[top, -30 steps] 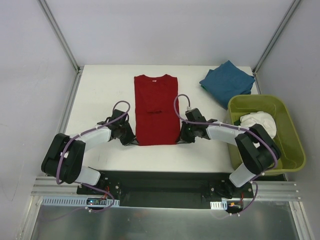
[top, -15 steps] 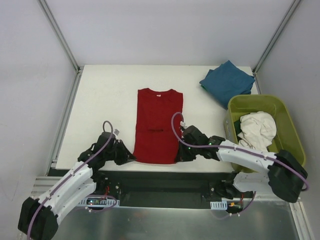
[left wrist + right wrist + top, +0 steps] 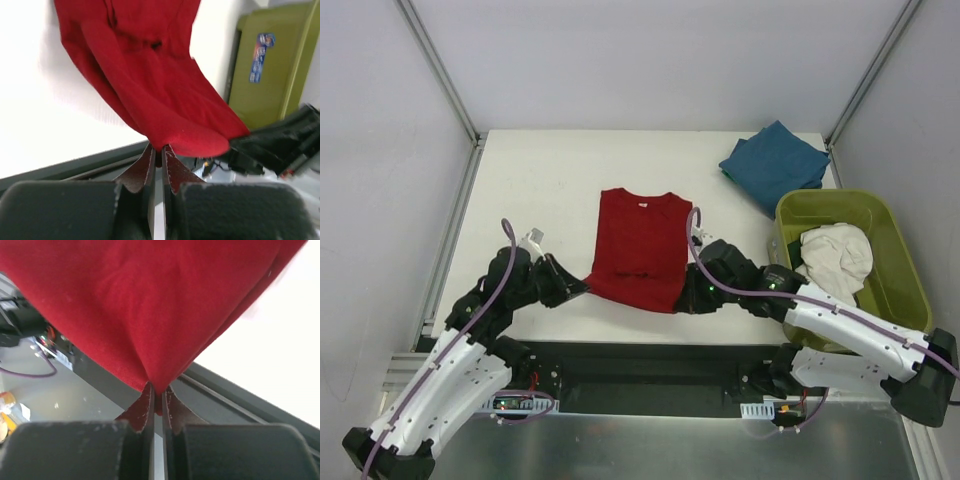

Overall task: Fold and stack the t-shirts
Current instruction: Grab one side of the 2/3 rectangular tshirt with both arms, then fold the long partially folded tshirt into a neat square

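Observation:
The deep red t-shirt [image 3: 640, 245] lies lengthwise in the middle of the table, sleeves folded in, its white neck label at the far end. Its near hem is lifted off the table. My left gripper [image 3: 582, 287] is shut on the hem's left corner, seen in the left wrist view [image 3: 158, 148]. My right gripper [image 3: 686, 298] is shut on the right corner, seen in the right wrist view [image 3: 157, 389]. The teal-blue t-shirt [image 3: 775, 162] lies folded at the far right corner. The white t-shirt [image 3: 833, 258] sits crumpled in the tub.
The olive-green plastic tub [image 3: 905, 300] stands at the right edge of the table; it also shows in the left wrist view [image 3: 265, 65]. The table's near edge [image 3: 620, 335] runs just under both grippers. Metal frame posts rise at the far corners.
Both grippers have drawn the red shirt toward the near edge and raised its near hem. The shirt's collar end has slid nearer. Both arms have risen.

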`<action>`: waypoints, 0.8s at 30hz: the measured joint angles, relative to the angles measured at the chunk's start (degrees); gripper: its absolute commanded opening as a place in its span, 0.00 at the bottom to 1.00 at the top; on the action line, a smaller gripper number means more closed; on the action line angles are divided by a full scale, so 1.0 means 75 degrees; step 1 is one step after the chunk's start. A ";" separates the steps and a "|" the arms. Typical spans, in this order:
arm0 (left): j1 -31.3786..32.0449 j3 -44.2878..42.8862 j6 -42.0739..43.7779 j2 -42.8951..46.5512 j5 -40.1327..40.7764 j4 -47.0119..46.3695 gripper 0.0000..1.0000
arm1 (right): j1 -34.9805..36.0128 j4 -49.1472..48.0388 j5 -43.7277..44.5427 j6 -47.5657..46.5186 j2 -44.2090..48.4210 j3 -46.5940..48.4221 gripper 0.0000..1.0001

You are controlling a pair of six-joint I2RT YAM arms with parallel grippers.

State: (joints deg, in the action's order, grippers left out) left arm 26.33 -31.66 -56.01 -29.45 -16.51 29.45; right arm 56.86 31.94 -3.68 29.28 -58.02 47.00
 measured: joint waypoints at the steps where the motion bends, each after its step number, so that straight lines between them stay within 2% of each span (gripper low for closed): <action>1: 0.0000 -0.0195 0.0047 -0.0219 0.0131 0.0003 0.00 | -0.0076 0.0085 0.0035 -0.0093 0.0000 0.0189 0.00; 9: 0.0050 -0.1603 0.0516 -0.2358 0.1125 -0.0152 0.00 | -0.1655 0.0300 -0.0085 -0.0968 -0.0356 0.1172 0.00; 17: 0.0035 -0.3150 0.1029 -0.4441 0.2020 -0.0347 0.00 | -0.2906 0.0297 -0.0854 -0.1740 -0.1702 0.2302 0.01; 24: -0.0216 -0.4575 0.1542 -0.6269 0.2285 -0.0522 0.00 | -0.3722 0.0306 -0.1262 -0.2168 -0.2856 0.3258 0.00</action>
State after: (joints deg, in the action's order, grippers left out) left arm 24.71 -65.98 -44.45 -76.47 0.62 25.54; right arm 28.95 34.24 -13.15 13.02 -79.44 71.44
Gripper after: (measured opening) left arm 0.020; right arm 0.036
